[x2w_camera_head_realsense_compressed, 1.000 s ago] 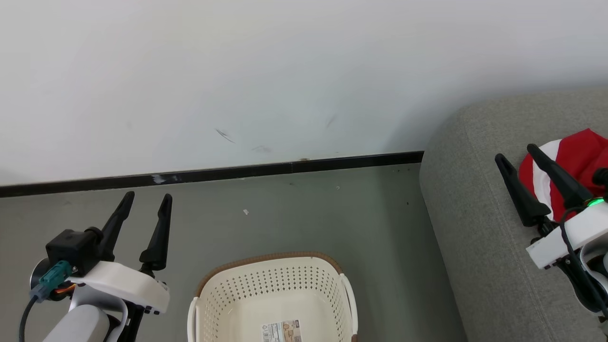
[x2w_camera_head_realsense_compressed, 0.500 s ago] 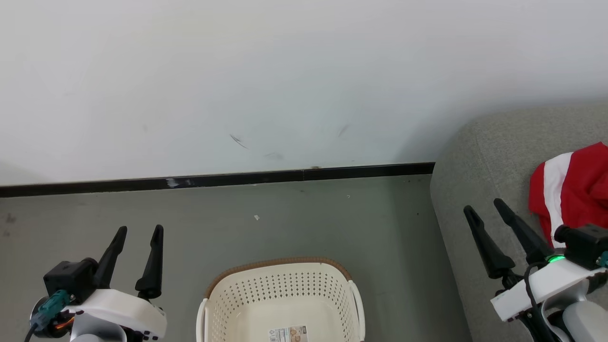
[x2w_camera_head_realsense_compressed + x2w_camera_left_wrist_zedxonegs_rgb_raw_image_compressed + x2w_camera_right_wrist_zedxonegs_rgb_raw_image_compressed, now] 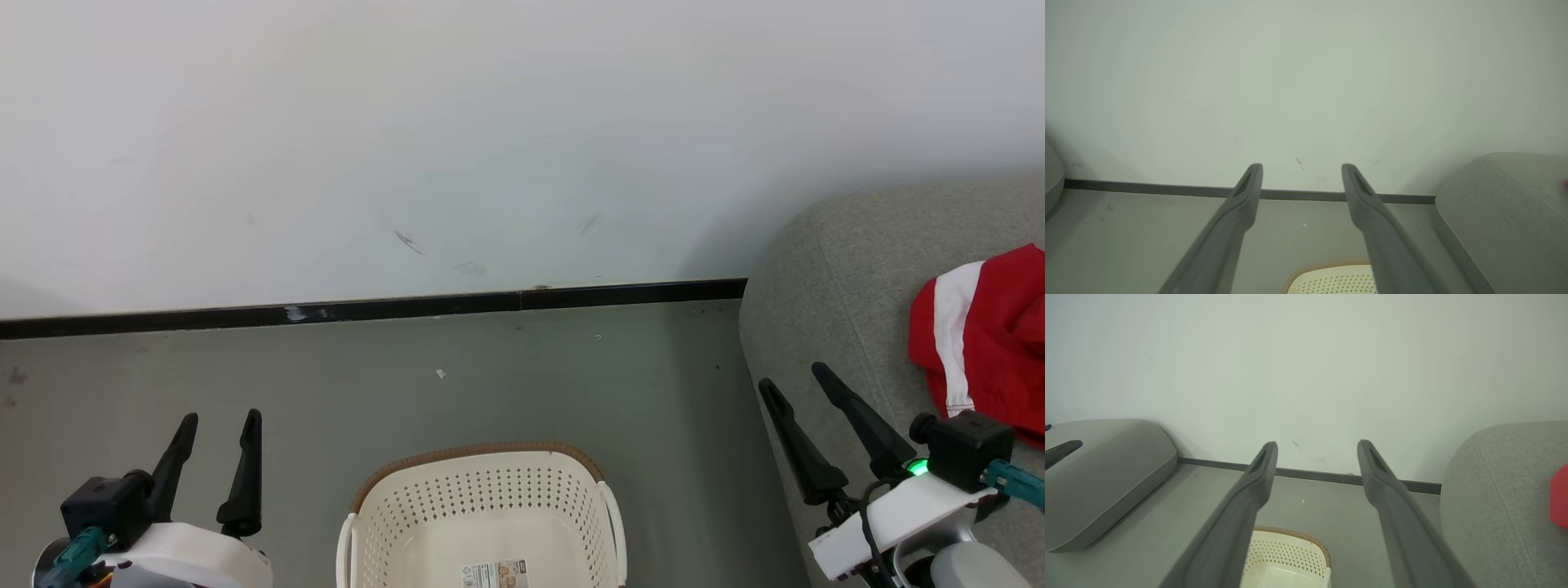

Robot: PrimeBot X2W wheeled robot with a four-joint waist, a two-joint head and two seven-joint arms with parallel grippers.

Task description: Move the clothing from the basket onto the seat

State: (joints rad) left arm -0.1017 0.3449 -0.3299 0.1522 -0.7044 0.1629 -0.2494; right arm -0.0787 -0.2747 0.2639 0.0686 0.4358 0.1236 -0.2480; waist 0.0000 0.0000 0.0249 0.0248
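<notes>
Head view: we look down at a grey floor [image 3: 490, 384] that meets a white wall [image 3: 490, 122]. The basket [image 3: 482, 448] stands at the bottom centre. The part of its bottom in view is bare apart from a sticker [image 3: 494, 573], and its near end is cut off by the frame. Our left gripper [image 3: 222, 415] hovers to the basket's left, fingers moderately apart and holding nothing. Our right gripper [image 3: 790, 374] hangs at the near edge of the seat [image 3: 841, 310], fingers likewise apart and empty. A red and white garment [image 3: 992, 327] lies on the seat, just beyond that gripper and apart from it.

Left wrist view: the left gripper [image 3: 1302, 167] points at the wall, fingers spread with only air between them. The basket's rim [image 3: 1331, 267] shows below, and the seat [image 3: 1502, 204] is at the right.

Right wrist view: the right gripper [image 3: 1318, 444] is also spread and empty to the right of the basket [image 3: 1298, 533]. The garment [image 3: 1560, 498] shows as a red patch on the seat [image 3: 1502, 506].

We judge the transfer done or nearly done. The next move calls for checking the basket's hidden near end. If nothing is left there, there is nothing more to carry.
</notes>
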